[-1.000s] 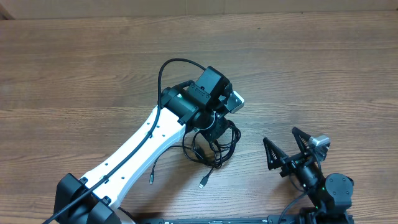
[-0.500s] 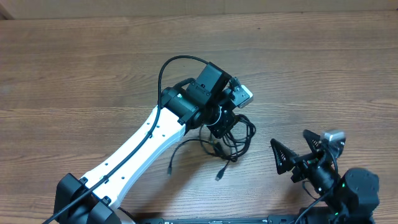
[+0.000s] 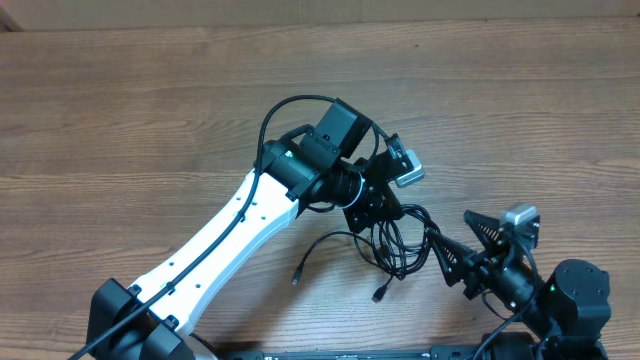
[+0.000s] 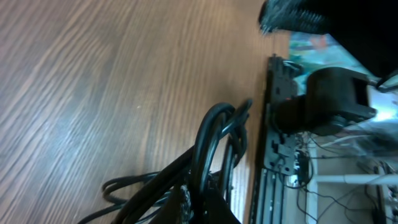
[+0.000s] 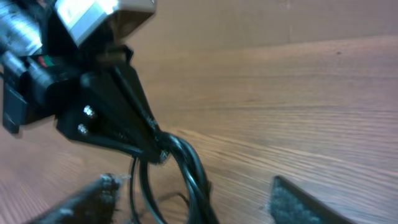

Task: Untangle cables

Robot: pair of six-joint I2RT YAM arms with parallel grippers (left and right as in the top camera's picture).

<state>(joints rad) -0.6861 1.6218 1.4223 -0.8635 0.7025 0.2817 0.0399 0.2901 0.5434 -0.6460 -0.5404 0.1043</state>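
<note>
The right arm's black two-finger claw (image 3: 452, 226) sat nearest the front edge of the table. Its triangular fingers (image 5: 82, 200) were spread well apart and had hold of nothing. In the right wrist view, part of the thin black cords with small plug ends (image 3: 395, 245) ran down into the gap between those fingers, apparently touching neither.

Just beyond, the cords hung as one loose knot of overlapping loops above the wood, between the two claws. Two free ends trailed out toward the front, one plug (image 3: 297, 280) to the left and another (image 3: 378, 297) nearer the middle. The left arm's black claw (image 3: 378, 215), on the end of a white forearm, was closed tight on the upper part of the bundle. The right wrist view showed its tips (image 5: 157, 149) pinching a couple of strands together.

Judged from this, the untangling had barely begun. The bundle was gripped on one side and brought within reach of the other claw, yet no cord lay apart from the rest. Every loop was left to be pulled free and laid out.

The brown wood-grain tabletop (image 3: 150, 120) stretched bare to the far side. A pale tan strip (image 3: 300, 10) ran along its far edge, too little of it visible to name. The left wrist view showed only blurred dark hardware (image 4: 336, 99) and loose wiring past the front edge.
</note>
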